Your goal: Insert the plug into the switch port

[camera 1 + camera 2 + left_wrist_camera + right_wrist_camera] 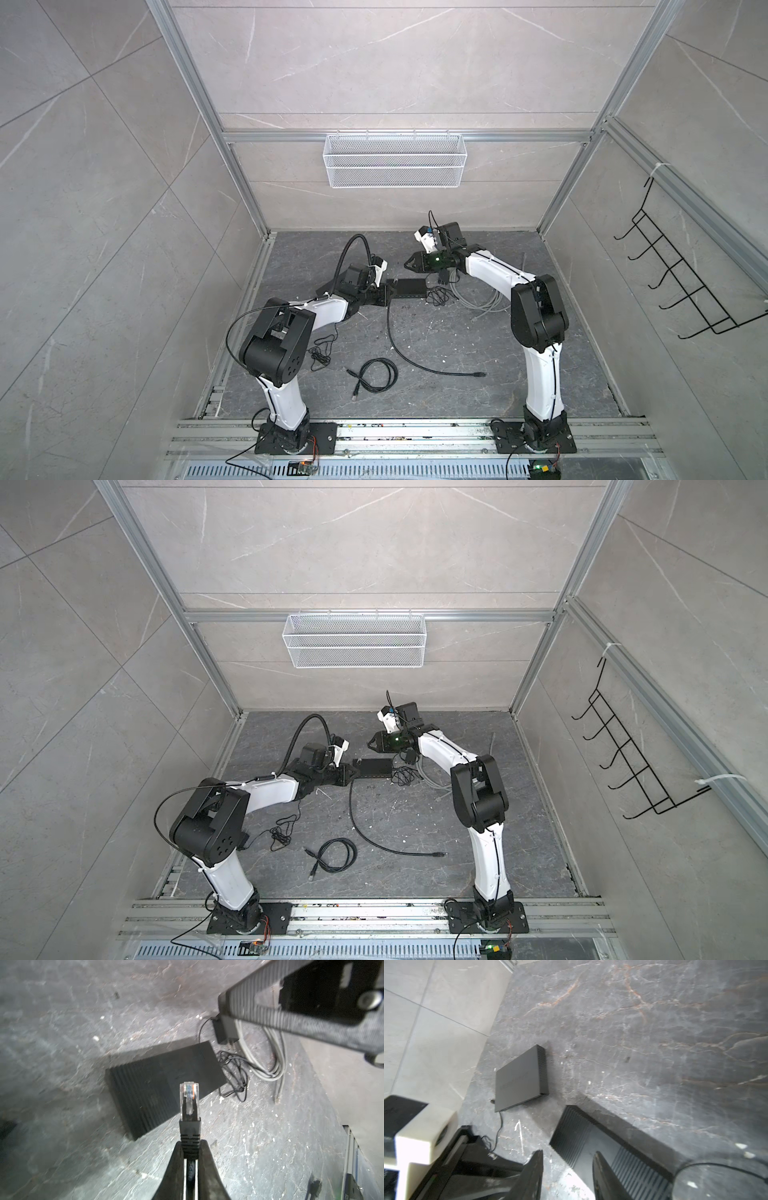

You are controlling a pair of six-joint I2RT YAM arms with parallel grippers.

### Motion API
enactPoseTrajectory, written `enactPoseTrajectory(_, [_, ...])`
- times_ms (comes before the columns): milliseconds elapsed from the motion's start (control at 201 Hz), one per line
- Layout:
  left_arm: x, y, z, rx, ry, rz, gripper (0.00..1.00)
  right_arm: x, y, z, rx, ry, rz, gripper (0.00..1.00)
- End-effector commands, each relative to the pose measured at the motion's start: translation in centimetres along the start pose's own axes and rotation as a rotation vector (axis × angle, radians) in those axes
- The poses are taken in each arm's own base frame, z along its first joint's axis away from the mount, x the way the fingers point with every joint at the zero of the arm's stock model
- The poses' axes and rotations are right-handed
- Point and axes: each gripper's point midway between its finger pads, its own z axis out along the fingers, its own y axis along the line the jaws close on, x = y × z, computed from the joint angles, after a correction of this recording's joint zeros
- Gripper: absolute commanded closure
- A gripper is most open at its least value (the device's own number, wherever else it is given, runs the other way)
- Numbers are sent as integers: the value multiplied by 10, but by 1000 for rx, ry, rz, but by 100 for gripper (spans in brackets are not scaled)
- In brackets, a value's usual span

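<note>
Nearest, on the dark stone floor, a black coil (376,376) of cord lies loose. Just past it a black cable (415,361) runs in a long curve up to the left gripper (190,1145).

That gripper's jaws are closed tight on the ribbed black boot of the plug (189,1099), and the cable passes back between them. The plug sticks out straight beyond the fingertips. It has a clear plastic body with coloured wires showing through at its tip, and its latch tab faces the wrist camera. It hangs in the air at the near left end of the switch (411,287), not inserted. No port can be made out on the sides in view.

The switch is a flat black box with a ribbed top, lying flat on the floor.

Above its far edge the right gripper (569,1167) hangs with its jaws partly apart and nothing between them.

To the switch's right lie a black adapter (225,1030) with a tangle of thin cord, and grey cables (482,299) in a loose loop.

Farthest, a white mesh basket (395,160) hangs on the back wall.
</note>
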Motion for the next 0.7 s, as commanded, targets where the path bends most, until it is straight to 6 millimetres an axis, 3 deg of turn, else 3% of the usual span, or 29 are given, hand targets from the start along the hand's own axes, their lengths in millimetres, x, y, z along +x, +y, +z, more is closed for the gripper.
enactPoseTrajectory(0, [-8,-5,-18,-94,8,-10,97,11,-17,11,46,40,36,58])
enactPoseTrajectory(209, [10,12,-27,-227,41,-102,97,-5,-16,29,26,36,-34,58])
enactPoseTrajectory(403, [27,16,-5,-240,130,-150,97,-19,-25,41,60,67,-69,58])
enactPoseTrajectory(692, [44,23,15,-306,200,-167,98,-2,-36,59,61,151,-73,59])
